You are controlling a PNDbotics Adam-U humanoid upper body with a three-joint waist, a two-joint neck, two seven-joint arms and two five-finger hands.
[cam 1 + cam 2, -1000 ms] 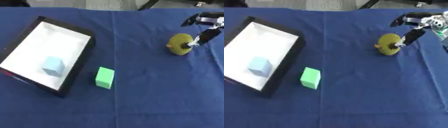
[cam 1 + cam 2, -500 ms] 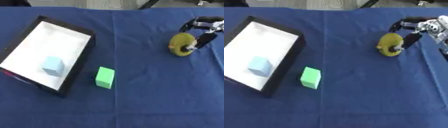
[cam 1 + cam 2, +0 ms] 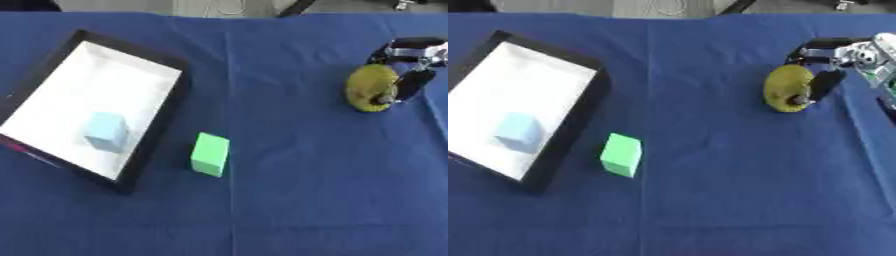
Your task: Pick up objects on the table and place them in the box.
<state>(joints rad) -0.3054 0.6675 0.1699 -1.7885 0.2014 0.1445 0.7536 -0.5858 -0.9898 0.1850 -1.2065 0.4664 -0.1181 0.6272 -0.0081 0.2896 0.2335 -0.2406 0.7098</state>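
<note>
Yellow-olive round object [image 3: 787, 90] at table's right, right robot hand [image 3: 833, 62] curled around it, fingers touching.

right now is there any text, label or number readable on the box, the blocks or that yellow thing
None: no readable text in either view.
Box: plain black rim, white inside.
Light blue block and green block: blank faces.
Yellow-green round object, with the right hand curled round it: no marking visible.

Lighting: we note bright, even, overhead light. Shadows: soft, faint. Glare: the box [image 3: 131, 80] floor washes out at 10 o'clock. Focus: we find everything slightly blurred.
</note>
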